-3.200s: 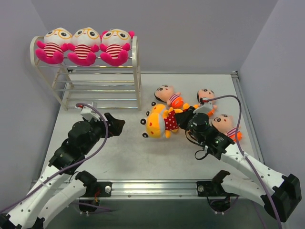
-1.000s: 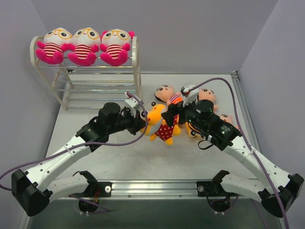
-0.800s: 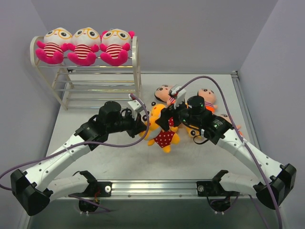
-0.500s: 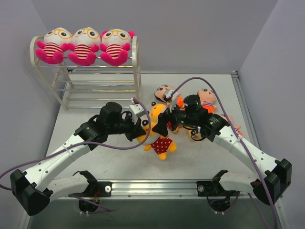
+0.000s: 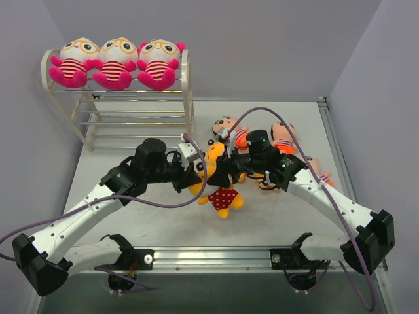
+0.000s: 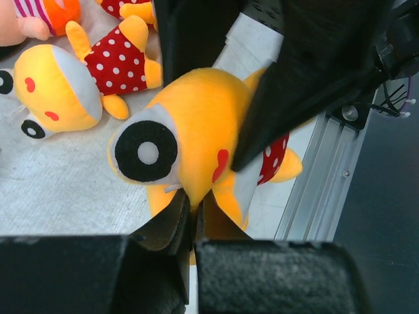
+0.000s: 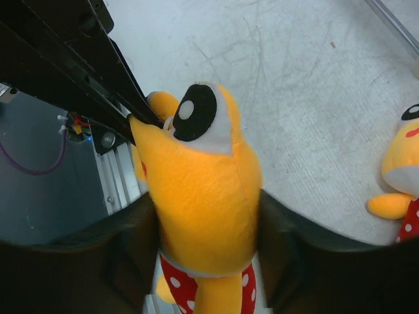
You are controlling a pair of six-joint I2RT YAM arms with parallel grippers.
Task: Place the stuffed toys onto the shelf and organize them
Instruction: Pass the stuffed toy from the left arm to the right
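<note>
The right gripper (image 5: 222,173) clasps the yellow toy (image 5: 224,196) by the head, now lifted nearer, off the surface (image 5: 163,219). The left gripper (image 5: 194,178) has closed in, pinching its edge.

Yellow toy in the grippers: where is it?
In the top view the yellow toy hangs mid-table between the left gripper and right gripper, right of the shelf.

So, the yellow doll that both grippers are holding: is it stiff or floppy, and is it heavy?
Probably soft: the right gripper seems to squeeze the yellow doll in at its sides. Likely floppy too, as its red dress and feet dangle below the grip. It seems light, since the left gripper pinches only a thin fold of plush.
</note>
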